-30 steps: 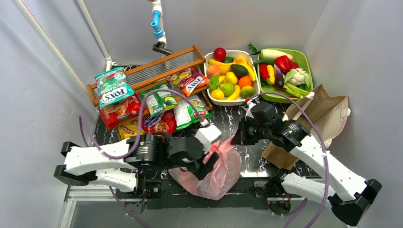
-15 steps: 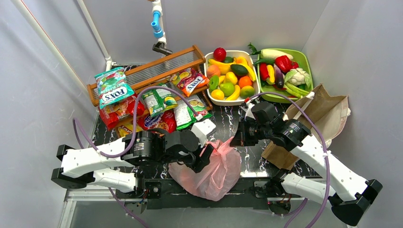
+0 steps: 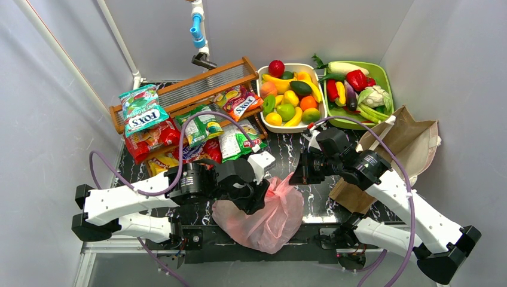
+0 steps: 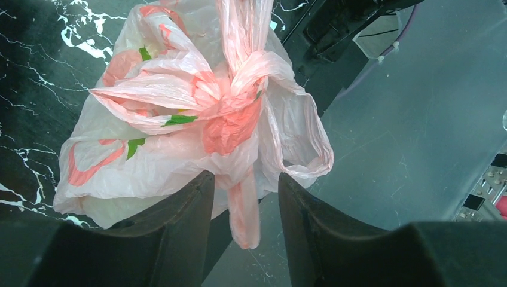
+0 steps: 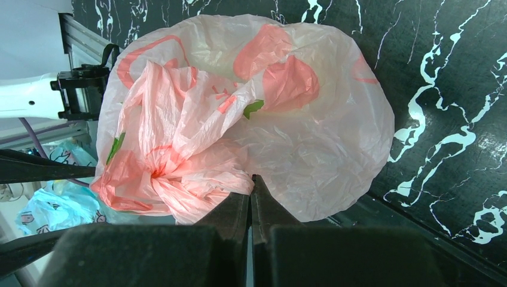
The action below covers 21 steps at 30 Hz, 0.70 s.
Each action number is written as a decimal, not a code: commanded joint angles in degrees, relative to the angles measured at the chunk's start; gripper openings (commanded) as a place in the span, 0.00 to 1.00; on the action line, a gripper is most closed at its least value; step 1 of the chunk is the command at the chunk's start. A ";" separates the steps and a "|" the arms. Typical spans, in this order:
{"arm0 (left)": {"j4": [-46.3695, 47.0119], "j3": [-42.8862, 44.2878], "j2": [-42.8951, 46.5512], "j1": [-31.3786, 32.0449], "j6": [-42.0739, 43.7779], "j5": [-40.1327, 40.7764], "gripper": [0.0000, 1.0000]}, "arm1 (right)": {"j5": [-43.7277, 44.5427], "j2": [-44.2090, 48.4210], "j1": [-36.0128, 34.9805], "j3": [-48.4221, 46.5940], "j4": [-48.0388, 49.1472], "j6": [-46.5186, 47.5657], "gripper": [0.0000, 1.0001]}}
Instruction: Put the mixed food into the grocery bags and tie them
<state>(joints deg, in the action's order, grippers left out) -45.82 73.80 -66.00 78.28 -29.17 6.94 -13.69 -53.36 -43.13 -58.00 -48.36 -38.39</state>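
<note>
Between the left jaws hangs a pink bag point(image 4: 179, 119) strip, seemingly untouched.

Bright, even white light; sharp overhead, softer up close.
Diffuse light throws only faint shadows on the glossy black white-veined marble tabletop point(image 3: 282, 152). The thin translucent pink plastic bag point(image 4: 179, 119) glows through, with mild sheen on its creases. Nearest each wrist lens the dark gripper fingers point(image 4: 173, 239) go out of focus.

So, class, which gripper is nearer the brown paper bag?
Right. The right gripper pinches the pink bag beside the brown paper bag; the left gripper sits on the pink bag's far side.
</note>
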 commanded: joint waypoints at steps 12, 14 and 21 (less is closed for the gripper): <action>-8.96 3.84 1.37 -0.54 -3.10 -0.28 0.52 | -0.60 0.28 0.18 -1.04 1.21 -0.02 0.01; -8.84 3.67 1.26 -0.50 -3.34 -0.94 0.50 | -0.51 0.24 0.20 -1.06 1.23 -0.05 0.01; -3.98 1.18 0.16 -0.55 -3.51 -2.87 0.44 | -0.70 0.12 0.21 -1.07 1.36 -0.11 0.01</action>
<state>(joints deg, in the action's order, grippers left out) -51.66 75.68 -65.91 78.06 -32.21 6.20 -13.72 -53.36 -43.13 -58.00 -48.31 -38.72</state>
